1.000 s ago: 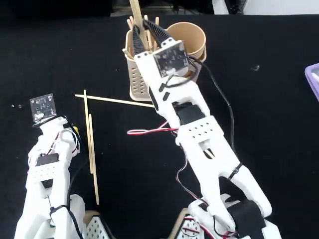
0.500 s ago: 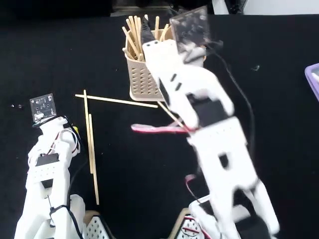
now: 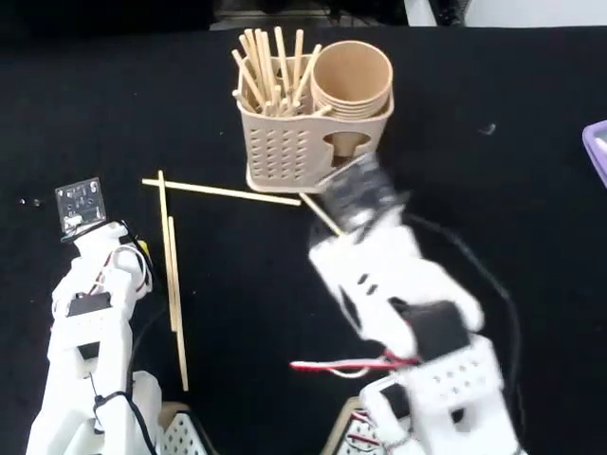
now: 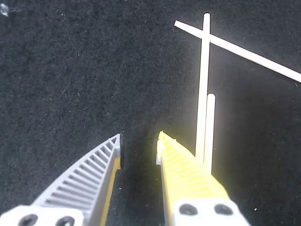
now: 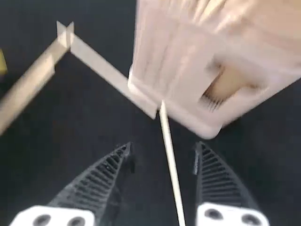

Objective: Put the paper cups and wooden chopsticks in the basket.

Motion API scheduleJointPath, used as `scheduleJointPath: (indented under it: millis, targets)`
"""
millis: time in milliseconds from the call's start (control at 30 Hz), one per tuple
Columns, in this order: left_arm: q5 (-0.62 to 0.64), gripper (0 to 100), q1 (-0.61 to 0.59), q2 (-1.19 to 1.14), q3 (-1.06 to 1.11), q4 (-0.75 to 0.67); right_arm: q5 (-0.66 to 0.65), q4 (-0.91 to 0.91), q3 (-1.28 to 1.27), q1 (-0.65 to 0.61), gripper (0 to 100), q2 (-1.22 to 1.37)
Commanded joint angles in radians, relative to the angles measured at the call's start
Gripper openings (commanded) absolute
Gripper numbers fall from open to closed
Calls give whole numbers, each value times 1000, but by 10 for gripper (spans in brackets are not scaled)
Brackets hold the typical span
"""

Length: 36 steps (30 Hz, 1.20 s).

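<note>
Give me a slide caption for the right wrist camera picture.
Right gripper open astride a loose chopstick lying at the foot of the basket.

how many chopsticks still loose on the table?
4: one chopstick crosswise beside the basket, two lengthwise near the left arm, one at the basket's foot, partly under the right arm. The arm could hide more.

One basket (image 3: 303, 152) stands on one black table (image 3: 493, 237). In it sits one stack of paper cups (image 3: 352, 76), several rims showing, their exact number unclear, and one crowded bundle of chopsticks (image 3: 270, 71), roughly a dozen. Four loose chopsticks (image 3: 173, 275) lie on the table
</note>
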<state>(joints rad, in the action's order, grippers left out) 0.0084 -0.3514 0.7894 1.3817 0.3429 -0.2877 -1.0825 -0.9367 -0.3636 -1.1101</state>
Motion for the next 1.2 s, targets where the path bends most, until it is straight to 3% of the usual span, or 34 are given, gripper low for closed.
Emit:
scheduleJointPath:
  millis: [0, 100, 400, 633, 733, 867, 967, 1167]
  targets:
    - [-9, 131, 5, -3, -5, -18, -95, 301, -321, 109, 208, 53]
    - [-9, 131, 4, -3, -5, -18, -144, 396, -338, 186, 208, 200]
    - [-9, 131, 4, -3, -5, -18, -396, 414, -154, 316, 208, 636]
    - [-9, 131, 4, -3, -5, -18, -503, 529, -117, 328, 205, 858]
    - [-9, 131, 4, -3, -5, -18, -519, 528, -111, 328, 186, 871]
    - [-9, 131, 4, -3, -5, -18, -520, 528, -110, 327, 4, 869]
    - [-9, 131, 4, -3, -5, -18, -514, 497, -111, 328, 9, 848]
    - [-9, 131, 5, -3, -5, -18, -437, 218, -114, 276, 10, 559]
